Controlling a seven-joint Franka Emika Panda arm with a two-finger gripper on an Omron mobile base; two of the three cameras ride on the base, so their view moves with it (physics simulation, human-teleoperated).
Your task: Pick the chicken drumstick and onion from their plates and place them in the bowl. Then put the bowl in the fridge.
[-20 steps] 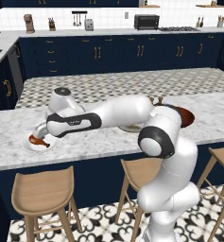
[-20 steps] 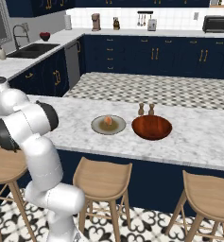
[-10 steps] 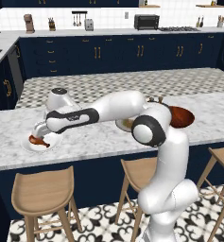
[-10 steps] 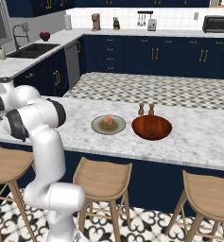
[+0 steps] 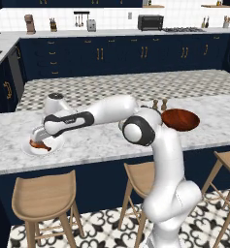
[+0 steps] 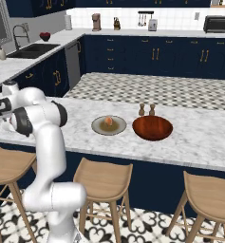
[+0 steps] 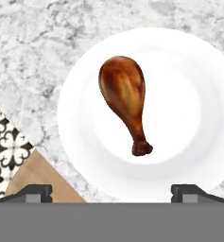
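1. Two dark fingertips of the gripper point(image 7: 111, 191) rise at the lower left and lower right of the hand view, spread as wide as they go, with nothing between them and touching nothing.
2. Between and above those tips lies the small reddish-brown glazed chicken drumstick point(image 7: 124, 98), its bulbous end toward the upper left of the frame and its thin bone end toward the lower right. It rests on the round plain white plate point(image 7: 189, 118), near the marble counter's point(image 7: 33, 56) edge.
3. At the left of the left base view the hand hovers just above that plate point(image 5: 53, 147), pointing down, and the white arm point(image 5: 111, 111) stretches sideways to it from the base at the lower right.
4. At the centre of the right base view, the small round tan-orange onion point(image 6: 108, 121) sits on the grey-rimmed plate with an olive-brown centre point(image 6: 98, 128).
5. Just to its right stands the wide, shallow reddish-brown wooden bowl point(image 6: 152, 128), with two small brown shakers point(image 6: 146, 109) behind it.
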